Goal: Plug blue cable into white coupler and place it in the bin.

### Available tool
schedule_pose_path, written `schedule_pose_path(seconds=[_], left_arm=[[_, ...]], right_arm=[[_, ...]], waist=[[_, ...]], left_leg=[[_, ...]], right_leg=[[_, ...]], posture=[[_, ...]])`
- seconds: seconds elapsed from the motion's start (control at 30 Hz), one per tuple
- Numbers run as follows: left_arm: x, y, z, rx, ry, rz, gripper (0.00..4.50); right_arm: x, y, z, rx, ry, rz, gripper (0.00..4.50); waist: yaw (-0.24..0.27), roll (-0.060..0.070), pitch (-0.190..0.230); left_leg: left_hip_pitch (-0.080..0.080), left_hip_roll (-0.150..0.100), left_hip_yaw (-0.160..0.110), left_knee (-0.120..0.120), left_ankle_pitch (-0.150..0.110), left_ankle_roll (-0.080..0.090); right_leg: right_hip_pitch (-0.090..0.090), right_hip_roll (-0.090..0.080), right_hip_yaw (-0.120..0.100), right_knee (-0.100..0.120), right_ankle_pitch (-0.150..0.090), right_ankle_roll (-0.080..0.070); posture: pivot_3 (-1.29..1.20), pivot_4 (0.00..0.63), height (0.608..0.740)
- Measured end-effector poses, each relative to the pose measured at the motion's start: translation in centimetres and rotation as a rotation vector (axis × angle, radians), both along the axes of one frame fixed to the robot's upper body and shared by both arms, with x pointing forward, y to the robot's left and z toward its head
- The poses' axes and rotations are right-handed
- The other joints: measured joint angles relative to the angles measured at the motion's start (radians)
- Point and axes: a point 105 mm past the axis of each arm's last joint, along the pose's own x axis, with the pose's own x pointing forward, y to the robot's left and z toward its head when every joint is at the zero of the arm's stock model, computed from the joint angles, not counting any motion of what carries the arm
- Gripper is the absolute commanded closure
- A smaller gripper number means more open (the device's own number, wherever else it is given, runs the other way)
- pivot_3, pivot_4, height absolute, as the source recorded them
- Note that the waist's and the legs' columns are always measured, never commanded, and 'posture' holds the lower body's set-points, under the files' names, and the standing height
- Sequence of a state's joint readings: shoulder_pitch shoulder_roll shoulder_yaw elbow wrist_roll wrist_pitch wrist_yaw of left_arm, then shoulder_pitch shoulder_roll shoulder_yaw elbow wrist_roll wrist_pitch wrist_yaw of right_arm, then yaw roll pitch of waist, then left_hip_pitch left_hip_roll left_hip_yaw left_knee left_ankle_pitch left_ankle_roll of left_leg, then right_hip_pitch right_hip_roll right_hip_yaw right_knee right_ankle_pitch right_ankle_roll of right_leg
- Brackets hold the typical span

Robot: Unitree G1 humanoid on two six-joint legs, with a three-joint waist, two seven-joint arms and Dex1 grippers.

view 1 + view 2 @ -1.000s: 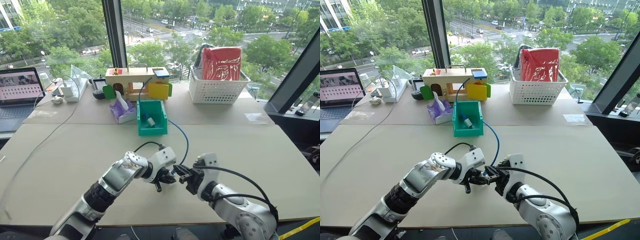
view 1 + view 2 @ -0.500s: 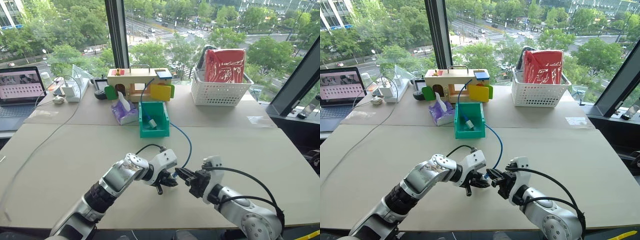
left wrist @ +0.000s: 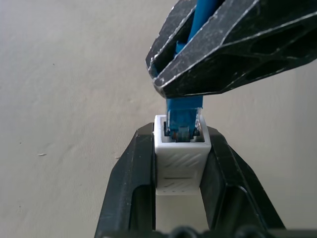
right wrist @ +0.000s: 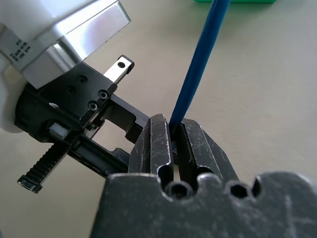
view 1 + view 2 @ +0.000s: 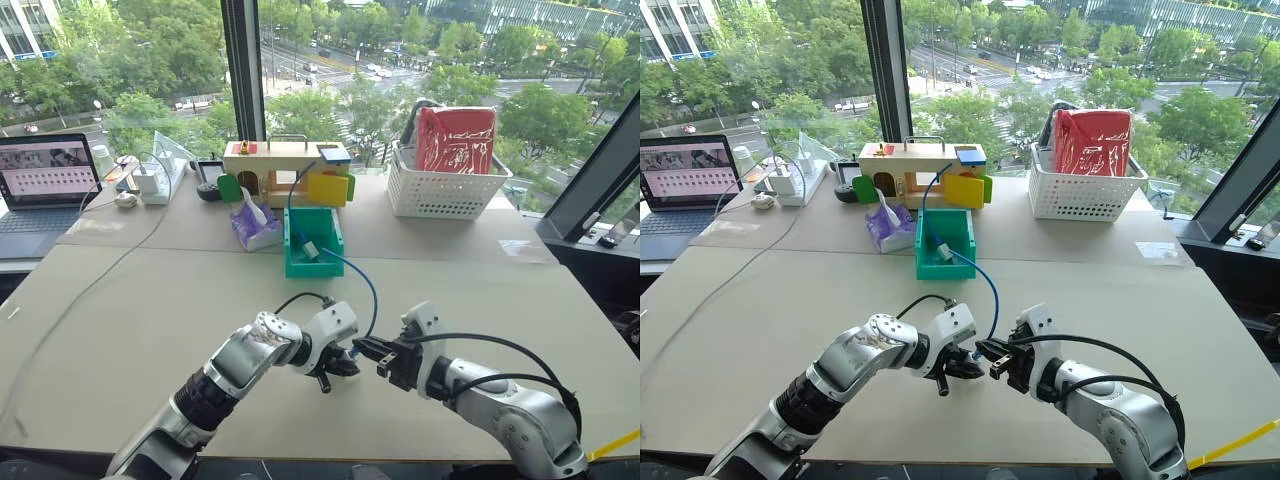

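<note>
- The left gripper (image 3: 181, 163) hangs over the table (image 5: 150, 330), on the near side of the teal bin (image 5: 312, 262) and well apart from it. Its two black fingers (image 3: 130, 183) are clamped on the sides of the white coupler (image 3: 181, 157), socket facing outward.
- The clear plug end of the blue cable (image 5: 371, 290) sits in the mouth of that socket; how deep it has gone I cannot tell.
- The right gripper (image 4: 171, 144) meets the left one tip to tip, just beside it. Its jaws are pinched tight on the blue cable right behind the plug.
- From there the cable arcs up and away across the table and runs into the bin, where its other end lies.
</note>
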State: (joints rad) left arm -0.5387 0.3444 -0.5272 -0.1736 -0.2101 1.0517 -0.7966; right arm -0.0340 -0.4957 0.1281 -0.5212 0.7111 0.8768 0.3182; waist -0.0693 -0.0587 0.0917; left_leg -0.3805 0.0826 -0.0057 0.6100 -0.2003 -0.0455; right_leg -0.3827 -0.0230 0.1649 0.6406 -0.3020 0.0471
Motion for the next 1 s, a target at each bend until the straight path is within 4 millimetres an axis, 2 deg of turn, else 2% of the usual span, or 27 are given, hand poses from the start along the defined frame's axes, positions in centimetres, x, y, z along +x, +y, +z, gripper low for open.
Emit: schedule_pose_path(seconds=[0.13,0.27,0.57,0.77,0.83,0.9,0.97,1.0], left_arm=[[-0.1,-0.1,-0.1,-0.004,0.009,0.0,3.81],[-0.2,-0.2,-0.1,-0.012,0.015,-0.001,3.81],[-0.3,-0.4,-0.3,-0.017,0.014,-0.005,3.81],[0.1,-0.9,0.0,-0.044,-0.008,-0.017,3.81],[0.4,-1.2,0.3,-0.062,-0.019,-0.022,3.81],[0.6,-1.4,0.5,-0.081,-0.019,-0.02,2.8],[1.1,-1.7,1.0,-0.136,-0.001,0.002,2.22],[1.3,-1.8,1.3,-0.164,0.013,0.013,1.73]], right_arm=[[0.0,-0.1,-0.1,-0.008,-0.002,0.005,4.5],[-0.5,-0.4,-0.4,0.112,0.054,-0.071,4.5],[-0.4,-0.6,-0.6,0.11,0.058,-0.089,4.5],[-0.1,-1.2,0.2,0.151,0.112,-0.139,4.5],[0.2,-1.4,0.8,0.147,0.12,-0.159,4.5],[0.4,-1.6,1.5,0.141,0.122,-0.169,4.5],[0.8,-2.2,1.8,0.124,0.13,-0.205,4.5],[0.8,-2.7,1.7,0.118,0.144,-0.224,4.5]], waist=[[0.002,0.0,-0.003],[0.005,0.0,-0.003],[0.003,0.002,-0.004],[0.013,0.004,0.007],[0.016,0.009,0.015],[0.022,0.012,0.019],[0.024,0.012,0.026],[0.024,0.012,0.029]], left_leg=[[0.003,0.0,0.0,0.0,-0.002,-0.002],[0.003,0.0,-0.001,-0.001,-0.004,-0.003],[0.007,0.0,-0.001,-0.002,-0.007,-0.005],[0.004,-0.002,-0.002,0.001,-0.007,-0.006],[-0.001,-0.005,-0.003,0.002,-0.007,-0.006],[-0.008,-0.008,-0.003,0.003,-0.006,-0.005],[-0.015,-0.01,-0.005,0.005,-0.002,-0.003],[-0.022,-0.011,-0.006,0.006,0.0,-0.003]], right_leg=[[0.003,0.0,0.0,-0.001,-0.002,0.0],[0.003,0.0,0.0,-0.002,-0.003,0.0],[0.012,-0.001,0.0,-0.013,-0.003,0.0],[0.011,-0.002,0.001,-0.014,-0.003,0.001],[0.008,-0.003,0.004,-0.014,-0.003,0.001],[0.001,-0.003,0.008,-0.014,-0.002,0.003],[-0.005,-0.003,0.01,-0.011,0.002,0.006],[-0.006,-0.003,0.01,-0.01,0.003,0.008]], posture=[[0.0,0.15,0.715],[0.0,0.15,0.715],[0.0,0.15,0.715],[0.0,0.15,0.715],[0.0,0.15,0.715],[0.0,0.15,0.715],[0.0,0.15,0.715],[0.0,0.15,0.715]])
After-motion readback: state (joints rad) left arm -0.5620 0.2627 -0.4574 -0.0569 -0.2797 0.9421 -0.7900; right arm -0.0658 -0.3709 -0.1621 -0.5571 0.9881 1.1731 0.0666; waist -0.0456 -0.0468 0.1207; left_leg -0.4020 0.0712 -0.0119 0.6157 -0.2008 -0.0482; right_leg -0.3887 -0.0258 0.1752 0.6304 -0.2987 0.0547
